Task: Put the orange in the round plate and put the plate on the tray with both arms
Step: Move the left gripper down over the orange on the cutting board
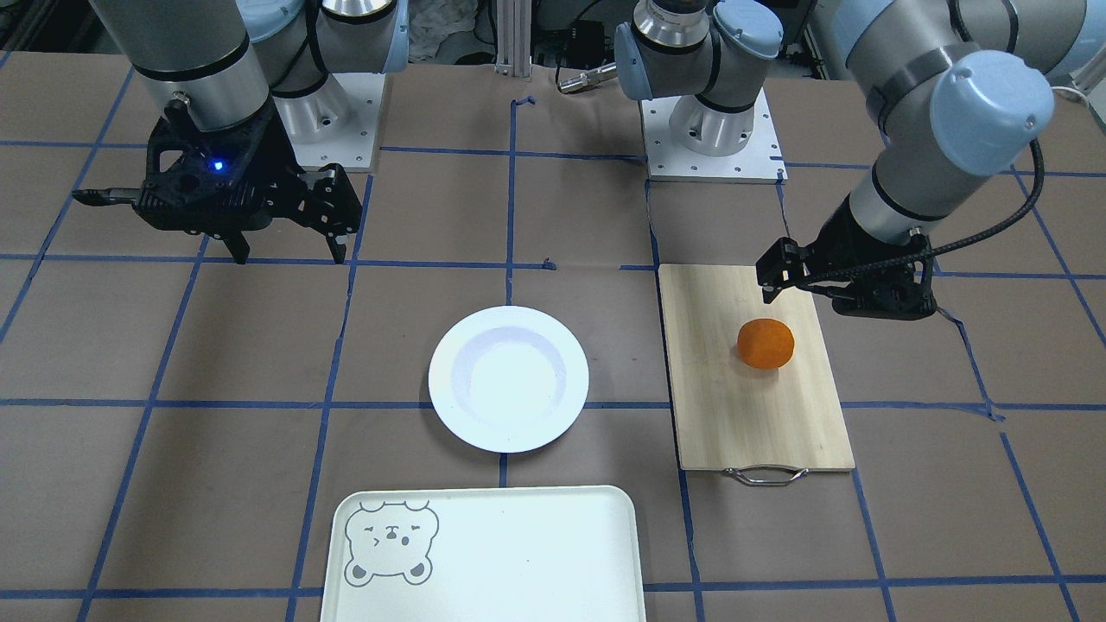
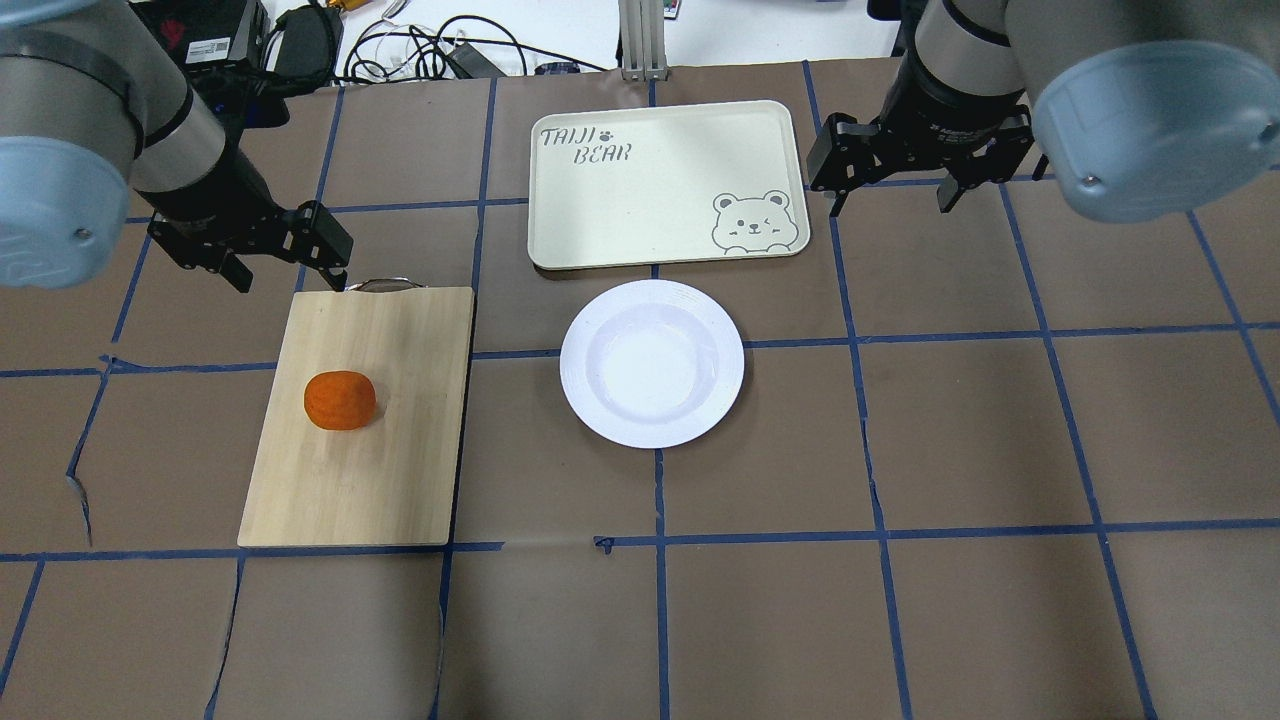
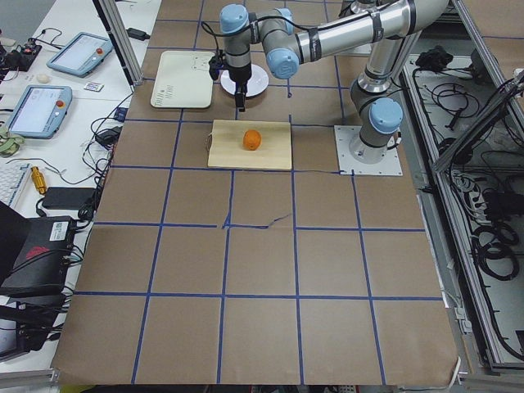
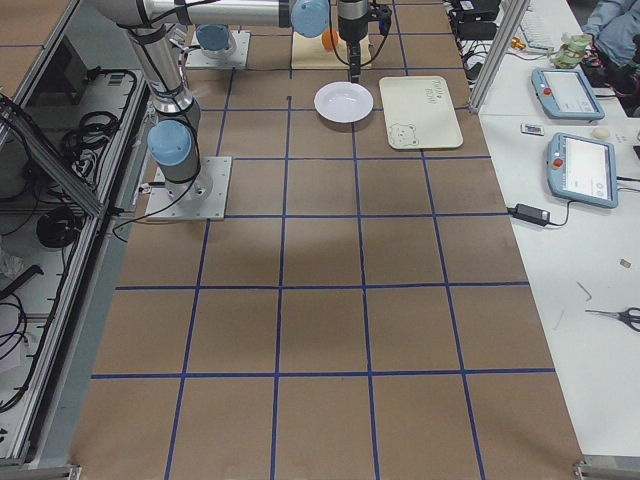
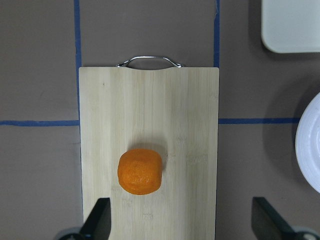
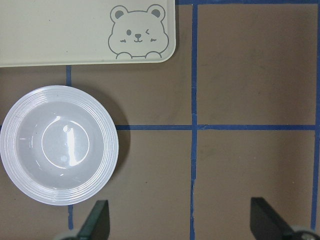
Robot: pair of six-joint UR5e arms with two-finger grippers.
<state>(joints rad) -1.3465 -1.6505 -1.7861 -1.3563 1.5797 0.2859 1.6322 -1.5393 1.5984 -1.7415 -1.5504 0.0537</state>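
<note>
In the overhead view a small round bright-orange fruit lies on a pale rectangular bamboo cutting board with a metal handle, in the left half of the frame. The fruit sits a little left of the middle of the board and nothing holds it. A glossy white round plate with a ridged rim stands empty on the brown paper-covered table in the centre of the frame. Just above the plate, near but apart from it, lies a pale rectangular plastic tray with a grey bear face in its lower right corner. The silver-grey left arm enters from the upper left. Its black jaws are wide apart, empty, over the handle end of the board. The silver-grey right arm enters from the upper right. Its jaws are also wide apart and empty, just right of the tray.
</note>
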